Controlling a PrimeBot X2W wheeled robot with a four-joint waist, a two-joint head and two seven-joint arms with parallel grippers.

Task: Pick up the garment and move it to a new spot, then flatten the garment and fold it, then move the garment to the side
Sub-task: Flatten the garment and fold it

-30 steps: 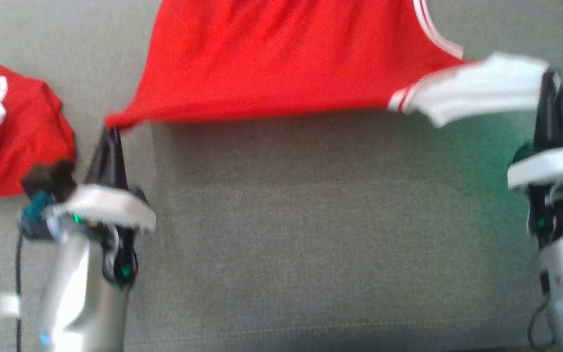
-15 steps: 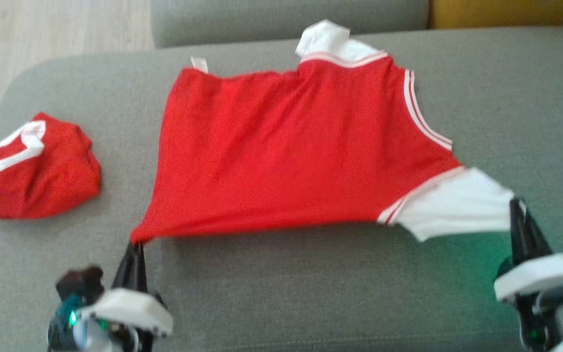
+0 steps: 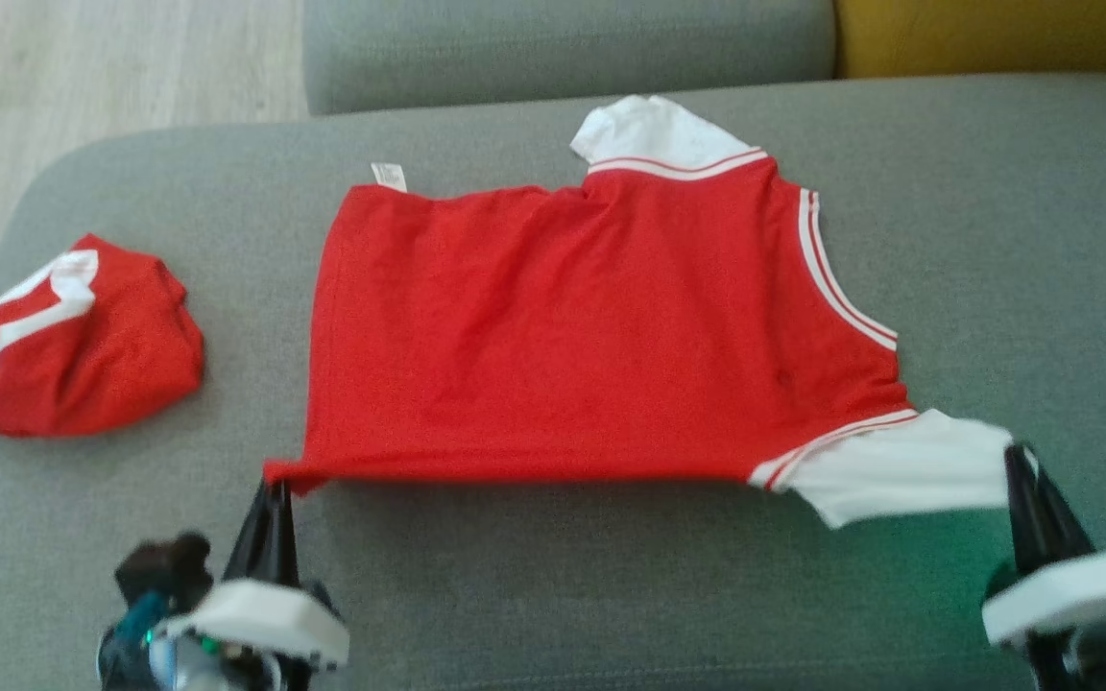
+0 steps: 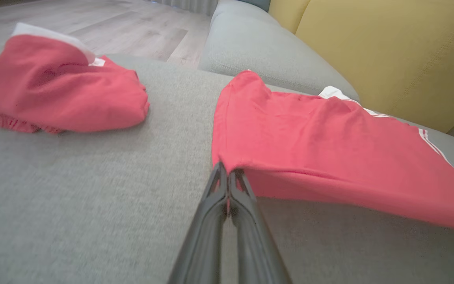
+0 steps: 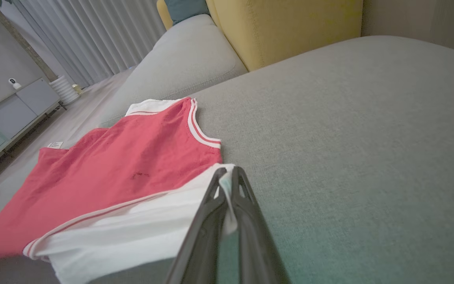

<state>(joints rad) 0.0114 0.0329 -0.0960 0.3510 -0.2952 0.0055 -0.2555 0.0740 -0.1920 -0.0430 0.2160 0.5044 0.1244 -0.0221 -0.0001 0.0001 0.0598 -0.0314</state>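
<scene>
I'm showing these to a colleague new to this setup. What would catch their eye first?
A red shirt lies spread across the middle of the grey sofa seat. Its near edge is pinched at both ends: the left claw is shut on the hem corner, the right claw on the white sleeve. A second red garment sits bunched at the far left.

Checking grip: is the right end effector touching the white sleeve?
Touching. Right wrist view shows the right end effector pinching the white sleeve edge.
</scene>
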